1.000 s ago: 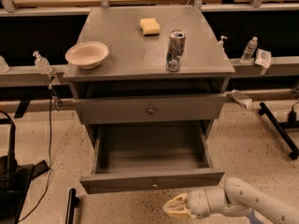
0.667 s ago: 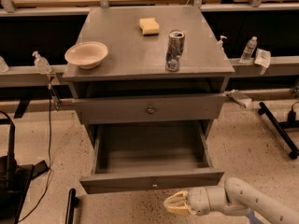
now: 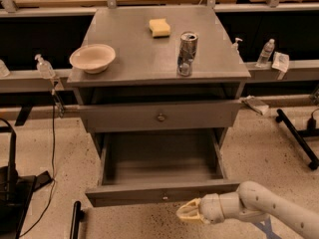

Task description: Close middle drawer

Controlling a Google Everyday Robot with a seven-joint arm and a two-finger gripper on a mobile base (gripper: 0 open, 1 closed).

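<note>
Your hand [image 3: 182, 214] sits low in front of the bench [image 3: 144, 59], below its front right corner. Its fingers are drawn together on nothing, just short of the middle drawer [image 3: 149, 195]. That drawer stands pulled well out past the bench's front edge, as before. Since a second ago your hand has only crept slightly nearer the drawer front.

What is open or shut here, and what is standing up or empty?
middle drawer: pulled far out, empty.
top drawer: pulled partly open.
can: upright on the cabinet top.
bowl: right way up, looks empty.
sponge: lying flat.
gripper: low, just in front of the middle drawer's front.
</note>
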